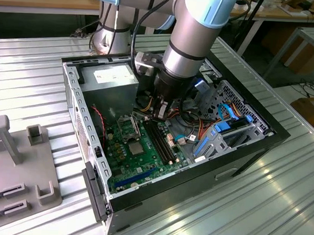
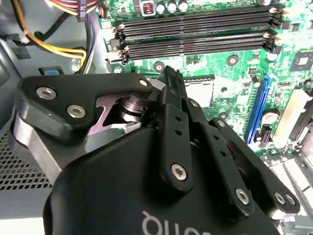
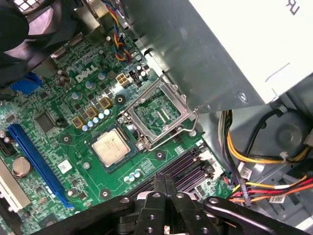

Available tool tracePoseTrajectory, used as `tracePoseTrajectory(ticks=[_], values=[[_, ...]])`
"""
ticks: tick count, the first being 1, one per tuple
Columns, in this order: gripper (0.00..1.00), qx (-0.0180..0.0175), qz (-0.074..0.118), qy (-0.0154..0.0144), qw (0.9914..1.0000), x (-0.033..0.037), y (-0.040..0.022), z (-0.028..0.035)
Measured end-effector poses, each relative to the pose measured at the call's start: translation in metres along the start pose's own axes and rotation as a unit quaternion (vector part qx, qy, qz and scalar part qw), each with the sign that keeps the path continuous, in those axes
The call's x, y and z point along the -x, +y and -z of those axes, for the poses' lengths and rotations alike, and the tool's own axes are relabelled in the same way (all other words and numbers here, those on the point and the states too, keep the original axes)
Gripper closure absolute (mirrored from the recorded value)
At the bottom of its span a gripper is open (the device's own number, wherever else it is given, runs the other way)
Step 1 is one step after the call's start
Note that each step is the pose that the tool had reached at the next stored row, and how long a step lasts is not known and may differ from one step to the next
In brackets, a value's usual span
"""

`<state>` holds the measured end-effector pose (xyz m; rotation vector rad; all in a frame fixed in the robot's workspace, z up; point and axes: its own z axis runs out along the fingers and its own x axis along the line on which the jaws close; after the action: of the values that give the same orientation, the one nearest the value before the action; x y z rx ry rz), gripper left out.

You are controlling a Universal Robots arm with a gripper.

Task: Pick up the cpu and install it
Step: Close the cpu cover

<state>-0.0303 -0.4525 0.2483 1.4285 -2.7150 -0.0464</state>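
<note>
Gripper with fingers pressed together, holding nothing, hovering above memory slots, cpu lying apart, seated beside open socket frame

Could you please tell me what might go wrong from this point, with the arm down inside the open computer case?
1. The cpu lies in its socket while the retention frame stands open, so a knock could shift it.
2. The tool hangs just above the memory slots, so a small drop could scrape them.
3. Yellow and orange cables run close beside the tool and could snag.
</note>
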Motion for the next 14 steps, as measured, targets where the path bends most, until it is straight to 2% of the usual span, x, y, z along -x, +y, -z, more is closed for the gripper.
tracePoseTrajectory(ticks=[1, 4, 6, 7, 8, 10, 12, 14], values=[[0.89, 0.0012, 0.005, -0.0018, 0.99998, 0.0001, 0.0, -0.0003], [0.89, 0.0021, 0.009, -0.0032, 0.99995, 0.0032, 0.0019, -0.0026], [0.89, 0.0035, 0.01, -0.0053, 0.99993, 0.0051, 0.003, -0.0038], [0.89, 0.006, 0.01, -0.0089, 0.99989, 0.0056, 0.0033, -0.0041], [0.89, 0.012, 0.011, -0.0179, 0.9997, 0.0063, 0.0035, -0.0045], [0.89, 0.0184, 0.012, -0.0274, 0.99938, 0.0073, 0.0036, -0.0053], [0.89, 0.0202, 0.013, -0.0302, 0.99926, 0.008, 0.0042, -0.0071], [0.89, 0.0232, 0.013, -0.0345, 0.99905, 0.0092, 0.0049, -0.0083]])
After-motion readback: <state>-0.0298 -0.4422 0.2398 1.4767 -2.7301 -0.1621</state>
